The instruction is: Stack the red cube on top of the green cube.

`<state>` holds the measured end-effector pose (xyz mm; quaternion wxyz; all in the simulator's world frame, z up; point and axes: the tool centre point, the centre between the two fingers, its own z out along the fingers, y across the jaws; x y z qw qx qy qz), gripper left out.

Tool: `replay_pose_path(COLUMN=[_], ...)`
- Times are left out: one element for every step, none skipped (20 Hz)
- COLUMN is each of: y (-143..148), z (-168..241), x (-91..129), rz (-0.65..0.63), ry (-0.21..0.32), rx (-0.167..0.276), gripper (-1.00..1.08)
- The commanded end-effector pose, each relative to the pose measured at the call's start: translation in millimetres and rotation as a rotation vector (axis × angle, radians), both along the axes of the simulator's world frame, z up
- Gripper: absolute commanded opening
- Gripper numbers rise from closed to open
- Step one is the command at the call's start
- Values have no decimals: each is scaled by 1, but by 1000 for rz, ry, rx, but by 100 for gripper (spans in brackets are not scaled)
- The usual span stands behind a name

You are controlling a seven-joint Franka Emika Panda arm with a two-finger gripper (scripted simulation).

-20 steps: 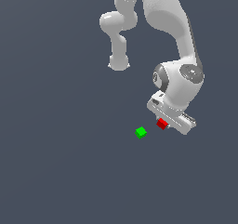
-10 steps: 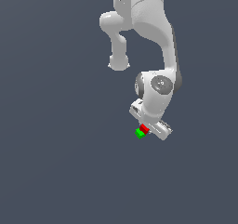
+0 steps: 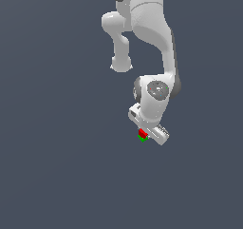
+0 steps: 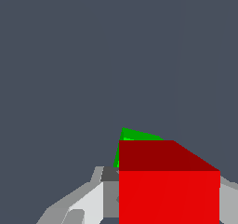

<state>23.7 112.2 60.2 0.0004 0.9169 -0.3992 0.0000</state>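
Note:
The red cube (image 3: 142,133) is held in my gripper (image 3: 144,135), which is shut on it under the white hand. Directly beneath it a sliver of the green cube (image 3: 143,138) shows on the grey floor. In the wrist view the red cube (image 4: 168,186) fills the foreground between my fingers (image 4: 88,202), and a corner of the green cube (image 4: 135,135) peeks out behind its top edge. I cannot tell whether the two cubes touch. Most of the green cube is hidden by the red one.
The white arm (image 3: 152,42) reaches down from above to the hand. Around the cubes lies a plain dark grey floor (image 3: 57,166) with no other objects in view.
My gripper has carried the red cube toward the exterior view's left, from beside the green cube to directly over it, and the arm has swung the same way.

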Motion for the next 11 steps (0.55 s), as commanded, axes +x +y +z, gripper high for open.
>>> replay_pose_path(y=[2, 2, 2, 2, 2, 2, 2, 2, 2, 2, 2], z=[1, 1, 1, 1, 1, 1, 1, 1, 1, 1, 1], x=[0, 0, 0, 0, 0, 0, 0, 0, 0, 0, 0], rz=[1, 1, 1, 1, 1, 1, 1, 1, 1, 1, 1], ry=[-1, -1, -1, -1, -1, -1, -1, -1, -1, -1, -1], rx=[0, 0, 0, 0, 0, 0, 0, 0, 0, 0, 0], gripper=[-100, 100, 100, 100, 100, 100, 100, 100, 100, 100, 100])
